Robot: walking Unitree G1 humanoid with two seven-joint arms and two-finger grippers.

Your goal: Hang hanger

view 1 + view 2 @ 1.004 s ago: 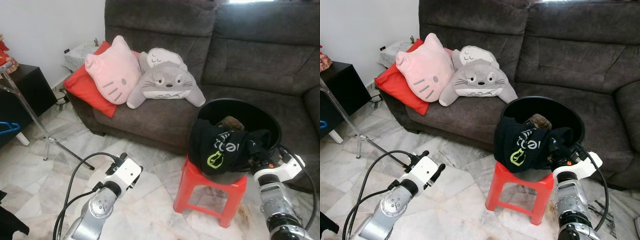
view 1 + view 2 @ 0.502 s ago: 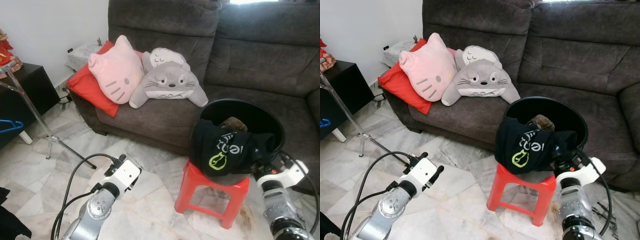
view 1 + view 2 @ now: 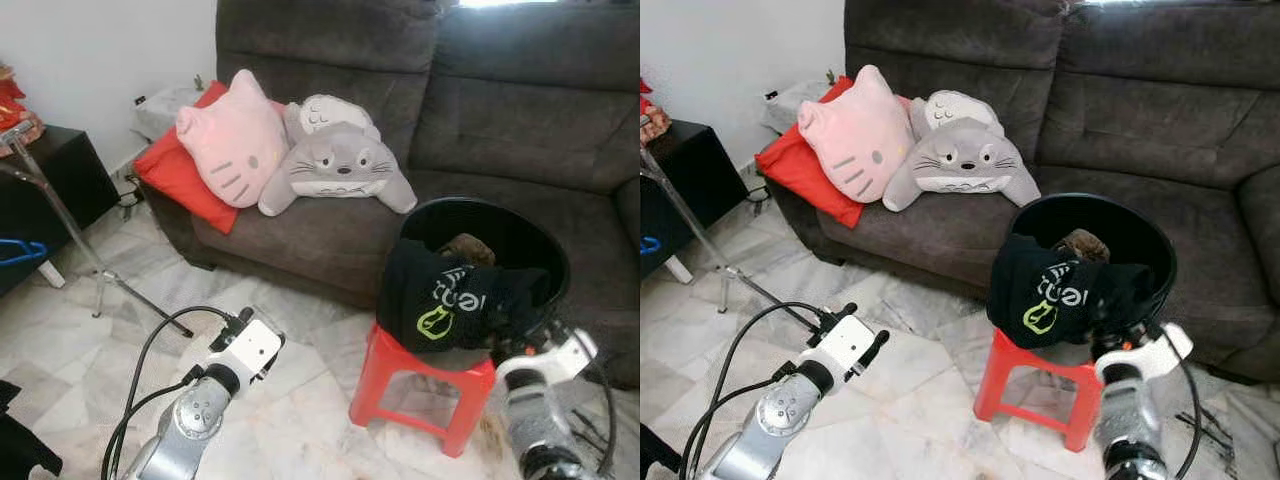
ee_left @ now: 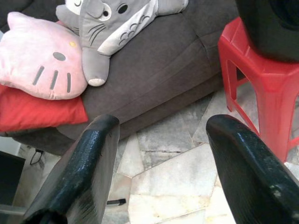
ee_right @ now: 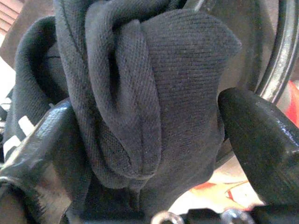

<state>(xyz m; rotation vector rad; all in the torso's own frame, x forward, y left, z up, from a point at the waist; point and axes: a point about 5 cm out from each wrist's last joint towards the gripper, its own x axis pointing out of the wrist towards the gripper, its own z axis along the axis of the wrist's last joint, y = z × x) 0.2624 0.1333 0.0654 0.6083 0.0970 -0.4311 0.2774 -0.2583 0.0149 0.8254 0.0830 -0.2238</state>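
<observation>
A marble-tiled living room floor (image 3: 70, 330) runs up to a dark grey sofa (image 3: 500, 110) along the back wall. At the far left stands a slanted metal rack leg (image 3: 60, 235), with a blue hanger (image 3: 20, 252) just beside a black cabinet (image 3: 45, 185); that hanger is the task's thing, and it sits well apart from both arms. Whether it already hangs on something cannot be told, since its upper part is cut off at the frame edge.

Next comes the left gripper (image 4: 161, 154), held low over the floor with its fingers spread wide and nothing between them, pointed toward the sofa. On the sofa lie a red cushion (image 3: 175, 175), a pink cat pillow (image 3: 230, 140) and a grey plush (image 3: 335, 165).

Further right, a red stool (image 3: 420, 385) carries a black bucket (image 3: 535, 245) with a black garment (image 3: 440, 300) draped over its rim. The right gripper (image 5: 154, 135) is at that rim, its fingers either side of a thick fold of the garment, still open and not clamped on it.

By this evidence the task is at an early stage: the cloth is only being taken from the bucket, and no hanger is in either gripper.
</observation>
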